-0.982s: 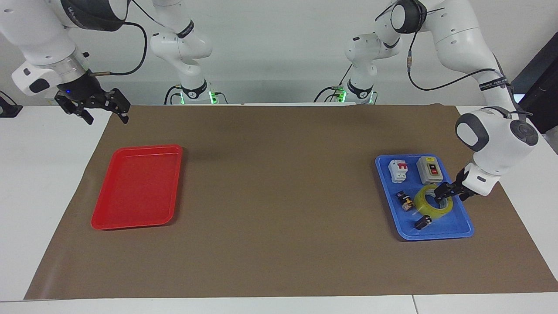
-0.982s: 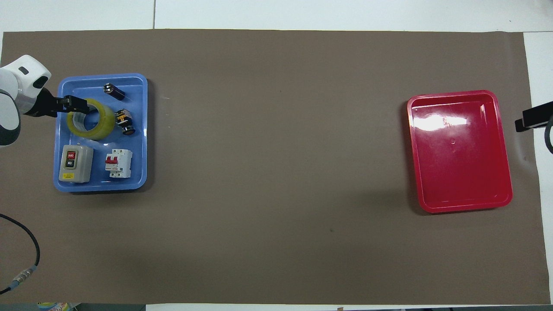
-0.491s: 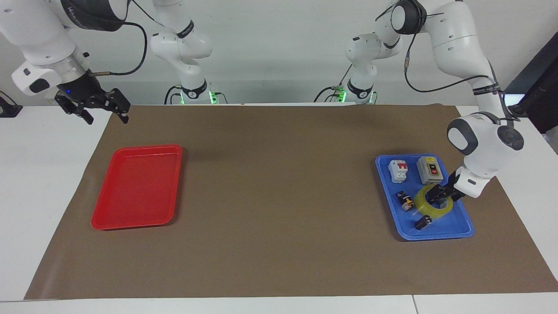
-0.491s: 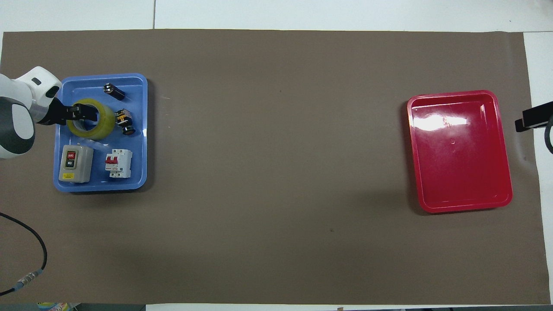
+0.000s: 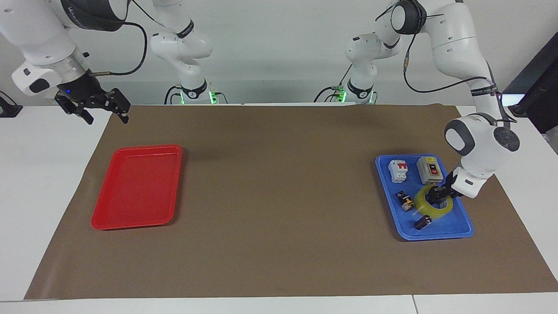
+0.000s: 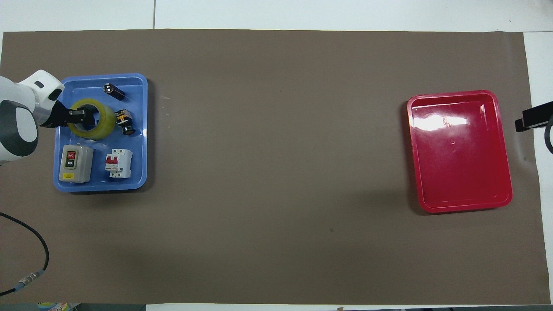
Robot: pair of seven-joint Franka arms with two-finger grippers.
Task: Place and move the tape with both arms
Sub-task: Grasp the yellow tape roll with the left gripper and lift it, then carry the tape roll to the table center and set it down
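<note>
Tape: translucent yellow packing-tape roll (image 5: 431, 204) lies flat, hole upward, in the blue plastic tray (image 5: 462, 229) at the left arm's end of the surface. Left claw (image 5: 437, 194) straddles its wall, one finger in the core; whether it grips, I cannot tell. Right claw (image 5: 101, 107) waits, wide, near the red plastic tray (image 5: 130, 220).

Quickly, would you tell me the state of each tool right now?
Left tool: at the tape in the blue tray; grip cannot be told.
Right tool: open, holding nothing, waiting.
</note>
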